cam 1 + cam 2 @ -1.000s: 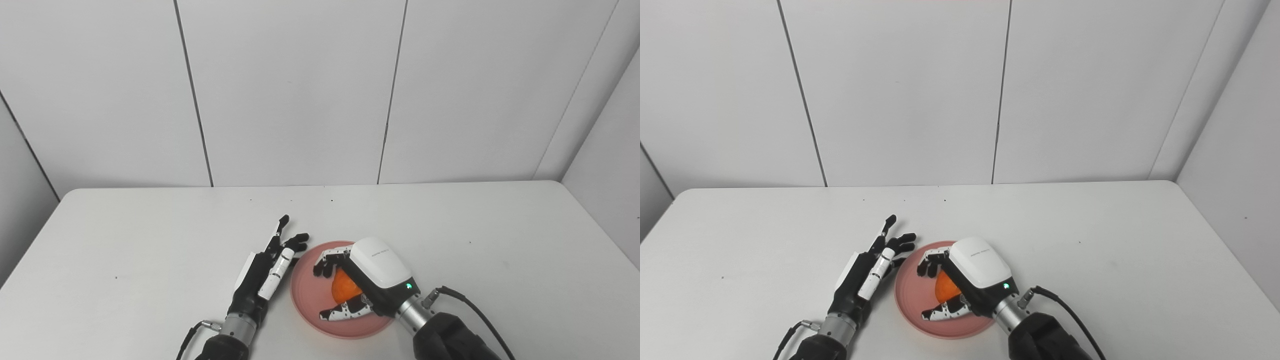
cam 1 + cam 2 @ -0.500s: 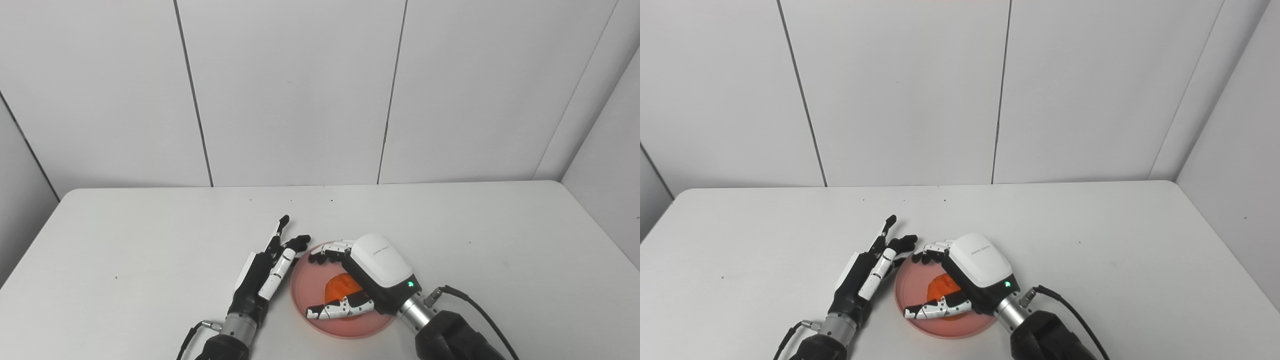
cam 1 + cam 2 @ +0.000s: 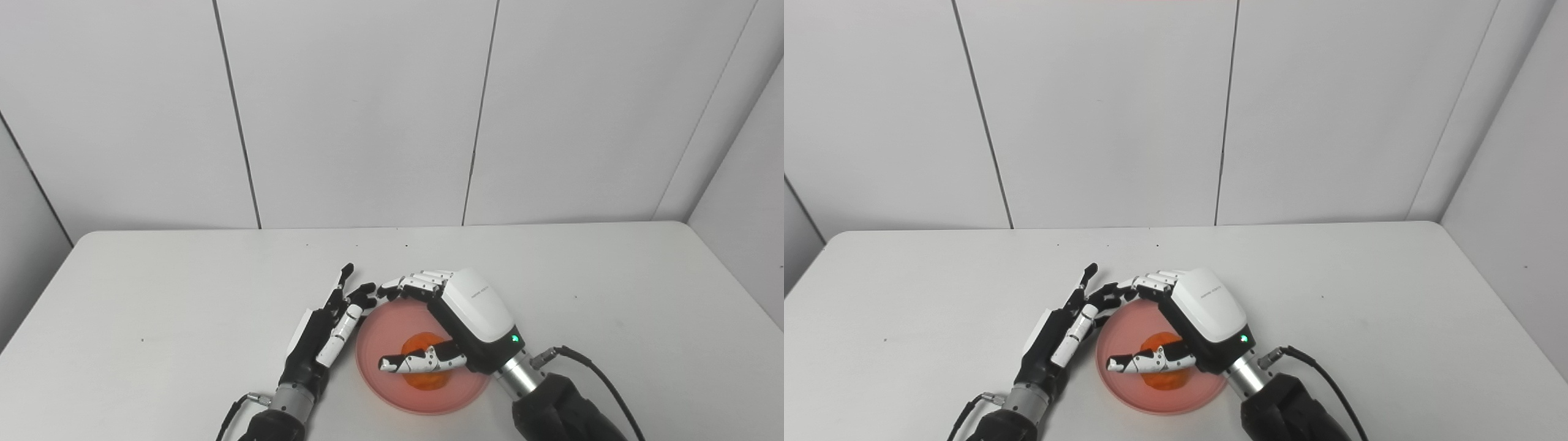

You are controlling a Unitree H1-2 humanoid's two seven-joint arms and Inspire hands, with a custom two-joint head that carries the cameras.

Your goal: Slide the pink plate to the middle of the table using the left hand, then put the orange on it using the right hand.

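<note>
Orange (image 3: 422, 370) sits on the pink plate (image 3: 380, 380) at lower centre — the right hand (image 3: 453, 324), spread wide and empty above it, could nudge it rolling off.

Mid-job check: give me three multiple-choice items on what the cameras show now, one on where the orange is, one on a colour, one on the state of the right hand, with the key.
1. Where is the round orange fruit?
A. on the bare table
B. on the plate
C. lifted in the left hand

2. What colour is the round shallow plate?
A. pink
B. blue
C. green

3. What state is the right hand in?
A. shut on the orange
B. open above it
C. out of view

Key:
1 B: the round orange fruit lies inside the pink plate on the white table.
2 A: its rim and floor show pink.
3 B: the right hand has fingers and thumb spread apart, with the fruit lying free beneath.

The left hand rests open beside the plate's left rim.
</note>
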